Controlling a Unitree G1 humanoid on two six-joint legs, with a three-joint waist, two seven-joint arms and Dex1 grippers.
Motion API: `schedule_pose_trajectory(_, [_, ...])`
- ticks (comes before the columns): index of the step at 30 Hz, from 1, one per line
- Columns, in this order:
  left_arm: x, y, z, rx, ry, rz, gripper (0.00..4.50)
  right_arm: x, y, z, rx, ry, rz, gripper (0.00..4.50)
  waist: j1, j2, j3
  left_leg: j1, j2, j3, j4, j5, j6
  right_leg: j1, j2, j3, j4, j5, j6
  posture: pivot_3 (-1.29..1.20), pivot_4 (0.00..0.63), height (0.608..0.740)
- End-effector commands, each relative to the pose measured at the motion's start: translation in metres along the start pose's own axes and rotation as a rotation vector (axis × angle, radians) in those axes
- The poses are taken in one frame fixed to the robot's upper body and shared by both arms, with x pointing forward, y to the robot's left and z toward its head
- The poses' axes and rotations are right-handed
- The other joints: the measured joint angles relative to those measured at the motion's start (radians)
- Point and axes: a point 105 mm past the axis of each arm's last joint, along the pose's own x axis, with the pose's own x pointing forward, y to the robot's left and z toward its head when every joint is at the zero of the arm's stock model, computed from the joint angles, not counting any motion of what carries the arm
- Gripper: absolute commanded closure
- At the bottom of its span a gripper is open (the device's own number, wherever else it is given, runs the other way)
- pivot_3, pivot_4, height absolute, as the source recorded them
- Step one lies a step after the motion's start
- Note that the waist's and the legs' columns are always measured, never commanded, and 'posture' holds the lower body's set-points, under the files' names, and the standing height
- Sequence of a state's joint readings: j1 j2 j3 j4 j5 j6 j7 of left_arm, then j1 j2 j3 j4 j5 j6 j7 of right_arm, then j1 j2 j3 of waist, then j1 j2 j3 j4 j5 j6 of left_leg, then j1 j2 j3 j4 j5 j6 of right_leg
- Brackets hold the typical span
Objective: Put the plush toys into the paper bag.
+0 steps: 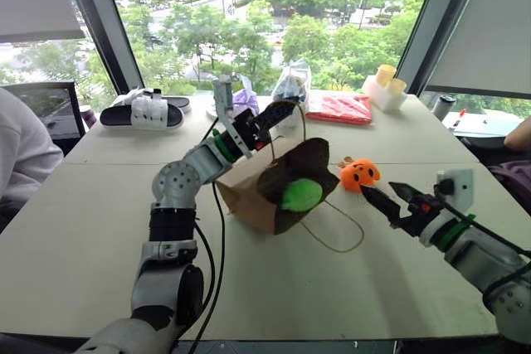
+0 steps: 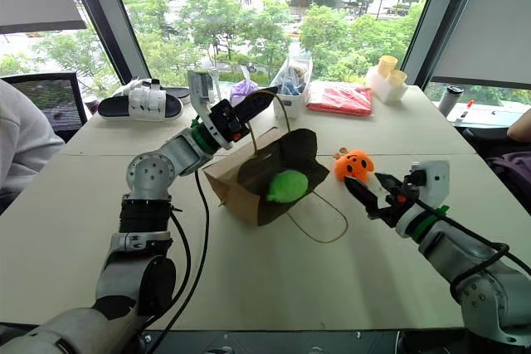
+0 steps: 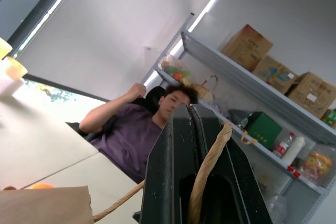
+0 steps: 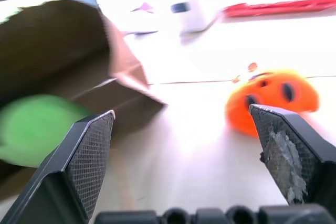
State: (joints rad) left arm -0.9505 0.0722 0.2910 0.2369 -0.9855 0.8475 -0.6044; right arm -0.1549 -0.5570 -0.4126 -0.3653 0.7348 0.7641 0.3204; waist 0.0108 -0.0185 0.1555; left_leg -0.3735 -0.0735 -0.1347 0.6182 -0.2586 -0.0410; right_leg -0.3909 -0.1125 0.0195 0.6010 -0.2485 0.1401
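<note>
The round, light green plush toy (image 1: pixel 300 195) is seen inside the big brown paper bag (image 1: pixel 249 192). The bag lies on its side on the pale table (image 1: pixel 99 230), and its dark open mouth is turned toward the robot. The bright orange, round plush toy with a dark face (image 1: pixel 359 174) sits on the table just beside the bag's mouth, on the robot's right. It is not in the bag.

One thin beige twine handle (image 3: pixel 207 169) of the bag is pinched between the closed black fingers of the left gripper (image 1: pixel 278 113). The upper edge of the bag is held up by this handle. The other twine handle (image 1: pixel 336 234) lies in a loop on the table in front of the bag.

The right gripper (image 1: pixel 388 195) is held wide open near the orange toy, and nothing is gripped in it. Its fingers are pointed toward the gap between the bag and the orange toy, which is not touched.

Farther back on the table, a flat red packet (image 1: pixel 340 109), a clear plastic bag of small things (image 1: pixel 292 82), a purple cloth bundle (image 1: pixel 245 99) and some pale yellow cups (image 1: pixel 386 80) are seen. A person in a purple shirt (image 3: pixel 131 140) is seen in the left wrist view.
</note>
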Motion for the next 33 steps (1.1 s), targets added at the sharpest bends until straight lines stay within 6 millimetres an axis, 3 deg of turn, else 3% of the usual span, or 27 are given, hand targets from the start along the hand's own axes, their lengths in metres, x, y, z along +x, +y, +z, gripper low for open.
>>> schedule_pose_trajectory(1, [0.008,-0.012,0.008,0.012,-0.014,-0.036,4.5,0.031,-0.019,-0.002,-0.106,0.007,-0.112,0.04,-0.009,0.0,0.0,0.0,0.0,0.0,-0.001,0.001,-0.001,-0.001,0.0,0.0,0.0,0.0,0.0,0.0,0.15,0.74])
schedule_pose_trajectory(3, [0.008,-0.013,0.005,0.024,-0.005,-0.031,4.5,0.048,-0.014,0.003,-0.097,-0.015,-0.091,0.04,-0.02,0.0,0.0,0.0,0.0,0.002,-0.001,0.002,-0.003,-0.001,0.0,0.001,0.0,0.0,0.0,0.0,0.15,0.74])
schedule_pose_trajectory(5, [0.008,-0.014,0.004,0.035,-0.001,-0.029,4.5,0.051,0.005,0.013,-0.057,-0.062,0.023,0.04,-0.023,0.0,0.0,0.0,0.0,0.001,-0.002,0.002,-0.003,-0.002,0.0,0.001,0.001,0.0,0.0,0.0,0.15,0.74])
schedule_pose_trajectory(9, [0.006,-0.016,0.003,0.05,0.0,-0.021,4.5,0.024,0.052,0.023,-0.088,-0.033,0.318,0.04,-0.02,0.0,0.0,-0.001,0.0,-0.001,-0.004,0.003,-0.006,-0.003,0.0,0.0,0.001,0.0,0.0,0.0,0.15,0.74])
schedule_pose_trajectory(11, [0.005,-0.016,0.002,0.049,-0.002,-0.018,4.5,0.013,0.058,0.028,-0.103,-0.021,0.353,0.04,-0.02,0.0,0.0,-0.002,0.0,-0.001,-0.004,0.003,-0.005,-0.002,0.0,0.0,-0.001,0.0,0.0,0.0,0.15,0.74])
schedule_pose_trajectory(14, [0.004,-0.016,0.001,0.041,-0.002,-0.016,4.5,0.01,0.048,0.038,-0.15,-0.031,0.285,0.04,-0.02,0.0,0.0,-0.001,0.0,0.0,-0.002,0.0,0.0,0.0,-0.001,0.0,-0.003,0.0,0.0,0.0,0.15,0.74])
schedule_pose_trajectory(16, [0.004,-0.016,-0.001,0.035,0.0,-0.017,4.5,0.019,0.027,0.039,-0.183,-0.027,0.163,0.04,-0.021,0.0,0.0,0.0,0.0,0.0,-0.001,0.0,0.0,0.001,-0.001,0.0,-0.003,0.0,0.001,0.0,0.15,0.74])
schedule_pose_trajectory(20, [0.005,-0.015,-0.005,0.025,0.009,-0.02,4.5,0.047,-0.011,0.02,-0.182,0.035,-0.029,0.04,-0.022,0.0,0.0,0.001,0.0,0.001,-0.001,0.0,0.0,0.001,0.0,0.0,-0.002,0.001,0.0,0.0,0.15,0.74])
schedule_pose_trajectory(27, [0.004,-0.014,-0.011,0.012,0.024,-0.017,4.5,0.106,-0.028,-0.014,-0.022,0.105,-0.121,0.04,-0.029,0.001,0.0,0.0,0.0,0.002,-0.003,0.005,-0.009,-0.004,0.0,0.002,0.002,0.001,-0.001,0.0,0.15,0.74])
schedule_pose_trajectory(32, [0.004,-0.015,-0.024,0.006,0.067,-0.019,4.5,0.132,-0.038,-0.03,0.037,0.201,-0.175,0.04,-0.027,0.001,0.0,-0.001,0.0,0.002,-0.003,0.005,-0.009,-0.004,0.0,0.002,0.001,0.001,-0.001,0.0,0.15,0.74])
schedule_pose_trajectory(33, [0.003,-0.016,-0.028,0.007,0.076,-0.018,4.5,0.133,-0.041,-0.033,0.017,0.227,-0.187,0.27,-0.027,0.001,0.0,0.0,0.0,0.002,-0.003,0.005,-0.009,-0.003,0.0,0.002,0.0,0.001,-0.001,0.0,0.15,0.74])
